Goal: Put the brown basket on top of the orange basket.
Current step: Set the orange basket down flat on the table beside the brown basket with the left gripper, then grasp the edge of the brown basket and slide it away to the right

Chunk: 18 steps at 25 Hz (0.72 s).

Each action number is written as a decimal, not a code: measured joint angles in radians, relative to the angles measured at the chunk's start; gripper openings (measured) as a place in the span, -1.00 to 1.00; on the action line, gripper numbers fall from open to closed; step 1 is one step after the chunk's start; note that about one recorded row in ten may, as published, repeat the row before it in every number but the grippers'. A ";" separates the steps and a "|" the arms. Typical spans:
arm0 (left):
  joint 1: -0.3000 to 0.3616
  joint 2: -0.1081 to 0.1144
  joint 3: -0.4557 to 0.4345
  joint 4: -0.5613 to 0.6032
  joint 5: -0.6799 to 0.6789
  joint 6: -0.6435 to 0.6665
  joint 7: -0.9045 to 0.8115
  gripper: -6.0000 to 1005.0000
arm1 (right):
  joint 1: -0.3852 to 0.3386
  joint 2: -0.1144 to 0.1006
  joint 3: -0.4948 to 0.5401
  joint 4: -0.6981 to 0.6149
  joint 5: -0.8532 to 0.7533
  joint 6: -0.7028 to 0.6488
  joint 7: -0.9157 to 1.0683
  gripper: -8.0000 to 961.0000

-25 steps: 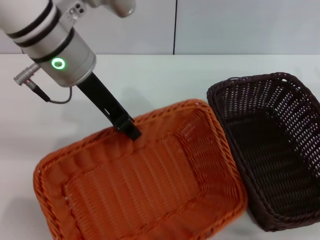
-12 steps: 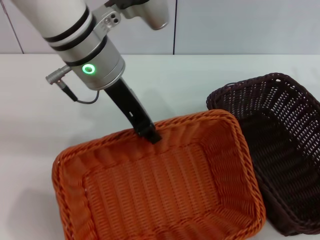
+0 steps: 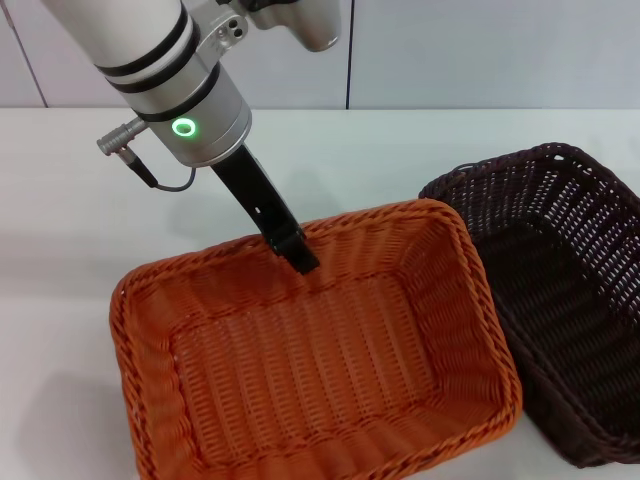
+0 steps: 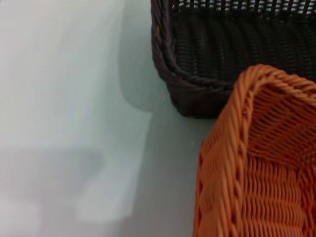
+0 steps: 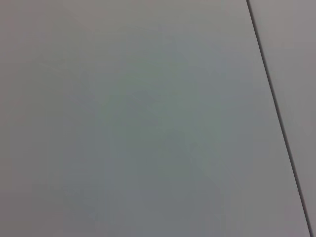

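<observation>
The orange basket point(image 3: 310, 370) sits on the white table in the head view. My left gripper point(image 3: 297, 255) is opening at the basket's far rim near its middle. The basket's right edge overlaps the left side of the brown basket point(image 3: 570, 290), which rests on the table to the right. The left wrist view shows a corner of the orange basket point(image 4: 256, 168) above and beside a corner of the brown basket point(image 4: 217, 49). My right gripper is out of view.
The white table point(image 3: 400, 160) stretches behind and to the left of both baskets. A grey wall with a dark vertical seam point(image 3: 350, 50) stands at the back. The right wrist view shows only a plain grey surface with a dark line point(image 5: 276, 113).
My left gripper has carried the orange basket to the right and lowered it slightly. Its right edge now covers the brown basket's left rim. The brown basket's near end has been pushed to the right.
</observation>
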 joint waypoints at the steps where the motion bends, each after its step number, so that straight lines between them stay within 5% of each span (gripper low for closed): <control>1: 0.001 0.000 0.005 0.000 0.003 -0.001 0.000 -0.40 | 0.000 0.000 0.000 0.000 0.000 0.001 0.000 0.13; 7: 0.010 -0.001 0.020 0.025 0.010 -0.013 -0.002 0.12 | 0.000 0.000 0.001 -0.003 0.001 0.002 0.000 0.13; 18: 0.067 0.003 -0.025 0.176 0.014 -0.083 -0.001 0.62 | 0.006 -0.005 0.017 -0.014 0.002 0.007 0.013 0.13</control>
